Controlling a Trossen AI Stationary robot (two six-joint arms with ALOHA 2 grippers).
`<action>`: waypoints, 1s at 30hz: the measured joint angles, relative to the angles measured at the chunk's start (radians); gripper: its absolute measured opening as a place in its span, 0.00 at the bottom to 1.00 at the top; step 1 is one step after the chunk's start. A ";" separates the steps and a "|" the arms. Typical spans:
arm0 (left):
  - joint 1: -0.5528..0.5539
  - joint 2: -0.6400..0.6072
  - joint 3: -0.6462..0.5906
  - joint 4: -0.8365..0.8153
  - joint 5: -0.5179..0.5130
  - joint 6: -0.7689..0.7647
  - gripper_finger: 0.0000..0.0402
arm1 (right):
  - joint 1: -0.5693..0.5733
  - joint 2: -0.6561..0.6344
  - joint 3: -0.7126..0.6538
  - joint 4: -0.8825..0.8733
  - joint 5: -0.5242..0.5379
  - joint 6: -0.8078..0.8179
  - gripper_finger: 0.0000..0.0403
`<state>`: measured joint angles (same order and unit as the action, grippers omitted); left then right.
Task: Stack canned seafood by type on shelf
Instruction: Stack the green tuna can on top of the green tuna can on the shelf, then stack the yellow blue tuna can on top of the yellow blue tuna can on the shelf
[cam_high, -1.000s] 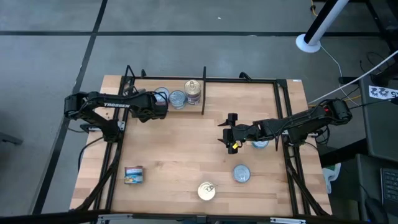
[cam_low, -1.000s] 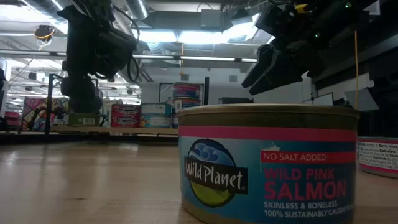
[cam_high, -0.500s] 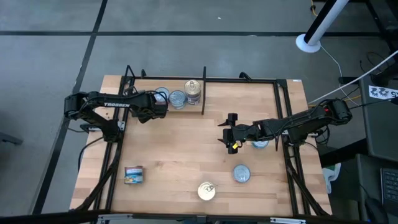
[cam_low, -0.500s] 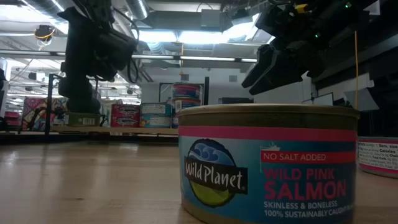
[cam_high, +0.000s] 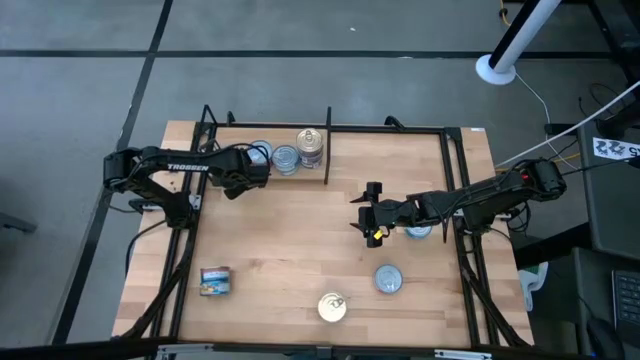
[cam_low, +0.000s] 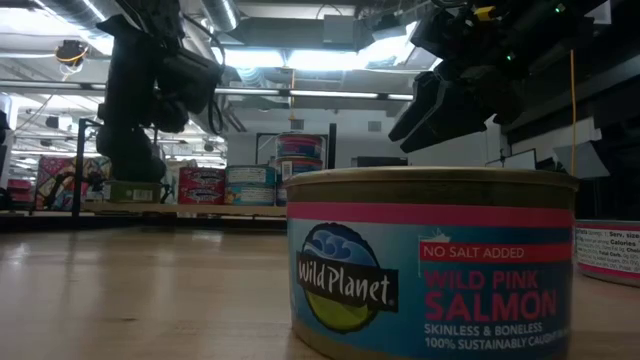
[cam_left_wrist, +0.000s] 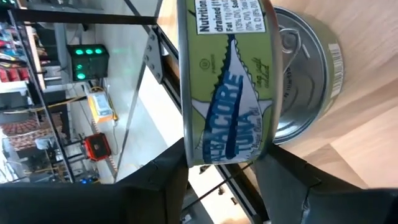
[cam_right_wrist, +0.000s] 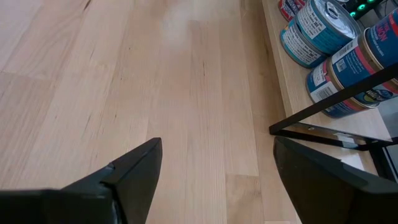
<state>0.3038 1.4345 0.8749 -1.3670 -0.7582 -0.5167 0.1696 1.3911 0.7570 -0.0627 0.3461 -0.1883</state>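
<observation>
The canned seafood was split between the shelf's (cam_high: 300, 250) back-left corner, where a short row of tins sat beside the divider bar (cam_high: 327, 150), and the open board, where loose tins lay scattered. The left pincer (cam_high: 258, 172) sat at that back row, its fingers (cam_left_wrist: 155, 186) on either side of an albacore tuna tin (cam_left_wrist: 230, 87), which filled the left wrist view with a second silver-topped tin (cam_left_wrist: 311, 81) lying directly behind it. Whether the fingers were actually pressing the tin or had just let go could not be told; the tin stood between them, right at the tips.

To do this placing step well, the tin would need to sit squarely with its own kind, flat and centred, before the fingers spread; they should then part evenly and draw straight back so neither pad drags the tin off its neighbour or nudges the row by the divider.

The right pincer (cam_high: 372, 215) hovered over mid-board with its fingers (cam_right_wrist: 130, 168) spread wide and nothing between them. A silver-blue tin (cam_high: 417, 229) lay just beside its arm, another (cam_high: 388, 279) nearer the front edge, a gold-topped tin (cam_high: 332, 307) beside that, and a labelled tin on its side (cam_high: 215, 281) well apart at the front left.
</observation>
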 joint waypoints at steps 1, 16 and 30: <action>0.000 0.000 0.000 0.001 0.005 0.000 0.43 | 0.000 0.000 0.000 0.000 0.000 0.000 0.76; 0.000 0.001 0.000 -0.015 0.010 0.003 0.60 | 0.000 0.000 0.000 0.000 0.000 0.000 0.76; -0.003 0.001 0.000 -0.118 0.168 -0.027 0.58 | 0.000 0.000 0.000 0.000 0.000 0.000 0.76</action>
<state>0.3012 1.4353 0.8745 -1.4855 -0.5907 -0.5432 0.1696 1.3911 0.7568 -0.0626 0.3460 -0.1885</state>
